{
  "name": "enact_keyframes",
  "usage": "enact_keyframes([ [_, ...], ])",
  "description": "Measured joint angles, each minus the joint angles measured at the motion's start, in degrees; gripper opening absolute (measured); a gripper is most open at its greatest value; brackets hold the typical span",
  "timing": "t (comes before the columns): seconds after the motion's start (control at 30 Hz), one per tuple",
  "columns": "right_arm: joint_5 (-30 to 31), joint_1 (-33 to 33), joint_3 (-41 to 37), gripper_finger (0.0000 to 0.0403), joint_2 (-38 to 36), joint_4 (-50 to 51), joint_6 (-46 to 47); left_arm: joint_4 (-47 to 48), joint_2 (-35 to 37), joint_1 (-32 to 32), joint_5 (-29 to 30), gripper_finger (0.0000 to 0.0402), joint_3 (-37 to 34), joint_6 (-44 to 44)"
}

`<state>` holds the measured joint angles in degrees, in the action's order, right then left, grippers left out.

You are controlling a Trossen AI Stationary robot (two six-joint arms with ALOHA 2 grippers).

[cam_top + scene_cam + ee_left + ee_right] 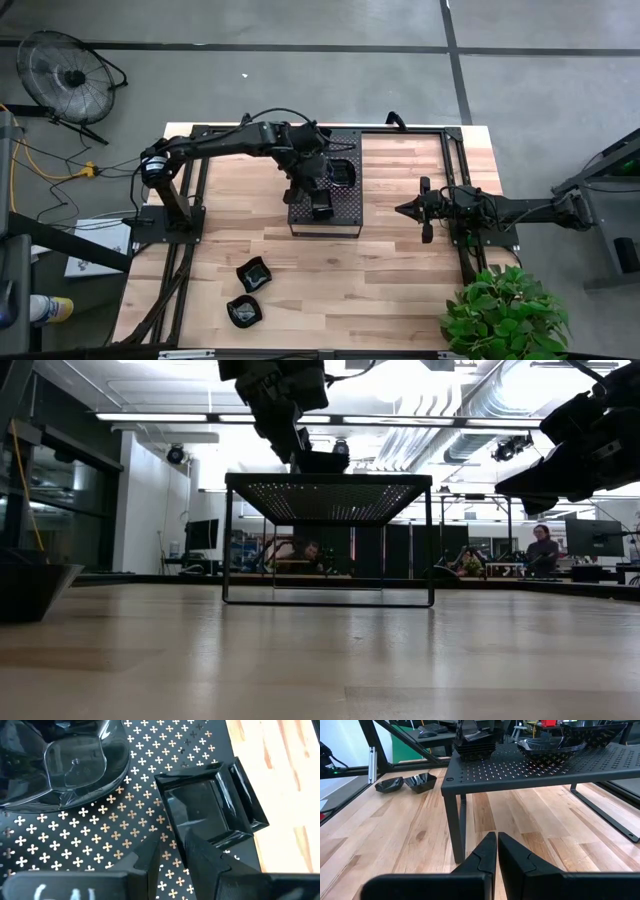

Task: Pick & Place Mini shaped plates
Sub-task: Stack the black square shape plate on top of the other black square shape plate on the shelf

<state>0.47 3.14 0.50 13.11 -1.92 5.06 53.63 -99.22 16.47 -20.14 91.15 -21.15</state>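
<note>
A black perforated tray (348,222) stands on legs at the table's middle. On it sit a stack of square mini plates (200,800) near its front edge and rounded plates (75,765) toward its far side. Two more mini plates (252,273) (243,311) rest on the wood near the table's near-left part. My left gripper (172,852) is open, low over the square stack (322,210). My right gripper (496,850) is shut, hovering right of the tray (545,770), touching nothing. My left gripper comes at the square stack from above, pointing down. One finger (202,852) stands over the top plate's inside, the other (147,857) outside its rim (172,827). I cannot tell whether either finger touches the rim. The stack rests flat on the tray.
A potted plant (500,315) overhangs the table's near-right corner. Black frame rails run along the left and right edges (455,190). Bare wood lies between the tray and the near edge. A dark dish (30,585) sits close to the low camera.
</note>
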Motion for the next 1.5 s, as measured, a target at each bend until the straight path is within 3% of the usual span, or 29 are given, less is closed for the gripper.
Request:
enact_keyframes([
  [0.27, 0.0, -0.02, 0.01, 0.0012, -0.01, 0.01, 0.0, 0.05, -0.01, 0.0, 0.2, 0.0081, 0.0, -0.16],
  [0.6, 0.0, 0.0, 0.0, 0.0012, 0.01, 0.0, 0.0, 0.02, 0.18, 0.0, -0.06, 0.0005, 0.0, -1.49],
  [0.83, -0.02, -0.02, -0.01, 0.0012, 0.01, 0.01, 0.0, 0.68, 0.19, 0.0, -0.21, 0.0004, 0.37, -1.51],
  [1.13, -0.02, -0.02, 0.0, 0.0012, 0.01, 0.01, 0.0, 4.84, 0.17, 0.02, -2.12, 0.0001, 8.37, -0.45],
  [1.5, -0.02, -0.02, 0.01, 0.0012, 0.01, -0.01, 0.0, 6.75, -0.95, -0.77, -5.96, 0.0, 8.59, 2.05],
])
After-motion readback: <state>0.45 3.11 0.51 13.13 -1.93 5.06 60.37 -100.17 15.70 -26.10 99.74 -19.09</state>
